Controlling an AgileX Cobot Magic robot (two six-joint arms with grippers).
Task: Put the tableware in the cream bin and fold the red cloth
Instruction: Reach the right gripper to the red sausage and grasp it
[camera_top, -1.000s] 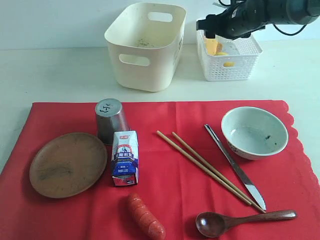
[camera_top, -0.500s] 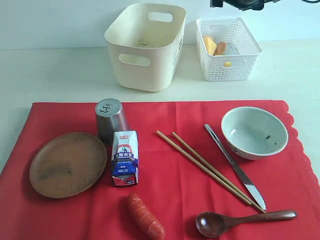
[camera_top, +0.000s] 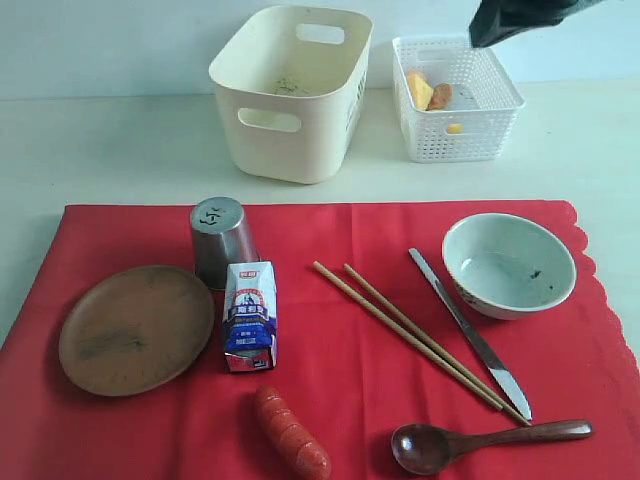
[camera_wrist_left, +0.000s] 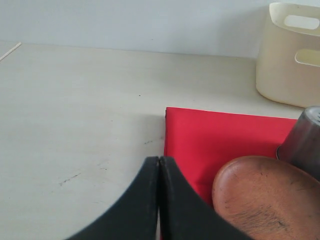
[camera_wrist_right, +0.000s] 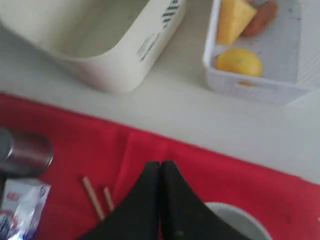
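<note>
Broadly, the red cloth (camera_top: 340, 385) covers the near half of the worktop (camera_top: 120, 150), its long axis running side to side and its scalloped edge at the right; its near edge and near left corner are cut off by the exterior view. At the worktop's far edge stands the cream bin (camera_top: 300, 150), with only a few specks on its floor, and the white basket (camera_top: 460, 135) just beside it to the right, whose wall half hides the yellow and orange food inside.

On the cloth, the wooden plate (camera_top: 135, 330) lies near the left edge and the pale bowl (camera_top: 508, 265) upright near the far right corner. The steel cup (camera_top: 222, 243) stands upside down behind the plate, its rim partly hidden by the milk carton (camera_top: 249, 315). The chopsticks (camera_top: 415, 338) run diagonally from mid-cloth towards the near right corner. The knife (camera_top: 470, 335) lies almost parallel, handle to the far edge and blade tip to the near one. The spoon (camera_top: 480, 440) lies along the near edge, handle towards the scallops. The sausage (camera_top: 290, 432) is clipped by the frame.

The left gripper (camera_wrist_left: 159, 162) hangs by the cloth's near left corner, jaws pressed together and empty. The right gripper (camera_wrist_right: 160, 165), mostly cut off above the basket, is likewise closed on nothing
</note>
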